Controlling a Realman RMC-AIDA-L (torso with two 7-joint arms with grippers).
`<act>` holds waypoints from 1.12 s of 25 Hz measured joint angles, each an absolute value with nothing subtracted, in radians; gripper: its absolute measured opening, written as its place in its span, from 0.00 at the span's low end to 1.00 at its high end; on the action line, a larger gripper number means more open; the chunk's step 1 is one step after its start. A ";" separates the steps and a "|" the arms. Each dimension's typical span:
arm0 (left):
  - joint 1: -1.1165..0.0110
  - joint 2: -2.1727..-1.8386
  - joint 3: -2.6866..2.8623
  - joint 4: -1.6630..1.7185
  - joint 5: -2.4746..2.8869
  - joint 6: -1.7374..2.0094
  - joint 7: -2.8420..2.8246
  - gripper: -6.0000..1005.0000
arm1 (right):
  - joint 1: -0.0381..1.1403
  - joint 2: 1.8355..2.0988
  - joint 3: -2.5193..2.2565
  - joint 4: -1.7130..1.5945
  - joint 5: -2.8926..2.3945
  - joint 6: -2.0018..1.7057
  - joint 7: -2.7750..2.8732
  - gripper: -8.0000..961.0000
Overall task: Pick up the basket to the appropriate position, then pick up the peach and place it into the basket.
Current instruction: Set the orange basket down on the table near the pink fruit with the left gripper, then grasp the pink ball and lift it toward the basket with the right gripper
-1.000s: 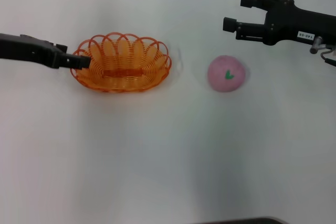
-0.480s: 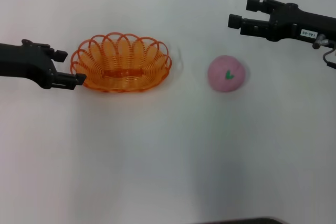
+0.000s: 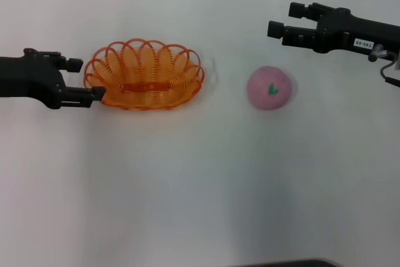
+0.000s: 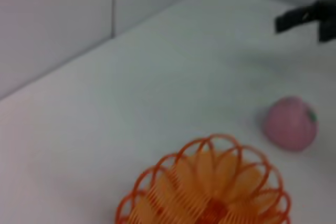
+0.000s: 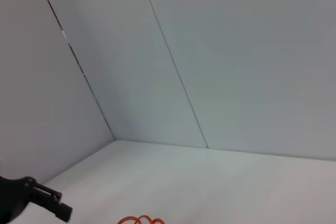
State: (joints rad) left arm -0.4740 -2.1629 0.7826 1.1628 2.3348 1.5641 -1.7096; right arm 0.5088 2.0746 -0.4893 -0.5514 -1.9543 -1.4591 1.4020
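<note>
Oval orange wire basket (image 3: 145, 82) with looped scalloped rim, set on matte white table (image 3: 187, 186), left gripper (image 3: 89, 79) spread open just beside its left end (contact unclear), round pink peach (image 3: 269, 88) lying well right, right gripper (image 3: 284, 20) open above-behind it.

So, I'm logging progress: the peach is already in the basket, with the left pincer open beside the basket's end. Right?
Not quite. The head view shows the peach on the table, apart from the basket. The left pincer is indeed open beside the basket's end.

Bare table (image 3: 187, 186) — basket (image 3: 145, 74), peach (image 3: 269, 88) well apart
</note>
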 joint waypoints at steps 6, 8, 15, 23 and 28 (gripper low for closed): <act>-0.435 -2.163 0.672 1.125 2.190 1.673 -1.583 0.76 | 0.509 2.072 -0.491 -0.545 -1.955 -1.466 1.415 0.97; -0.427 -2.159 0.625 1.087 2.150 1.706 -1.534 0.76 | 0.508 2.072 -0.491 -0.545 -1.955 -1.475 1.426 0.97; -0.412 -2.139 0.489 0.888 2.130 1.758 -1.336 0.75 | 0.503 2.073 -0.491 -0.545 -1.956 -1.497 1.437 0.97; -0.368 -2.137 0.411 0.757 2.156 1.739 -1.171 0.75 | 0.502 2.083 -0.491 -0.540 -1.956 -1.498 1.429 0.97; -0.356 -2.137 0.393 0.753 2.214 1.719 -1.167 0.75 | 0.502 2.082 -0.497 -0.540 -1.957 -1.496 1.432 0.97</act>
State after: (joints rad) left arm -0.3559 -2.1369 0.3930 0.7533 2.2139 1.7193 -1.1668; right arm 0.5015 2.0820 -0.4970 -0.5399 -1.9568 -1.4956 1.4319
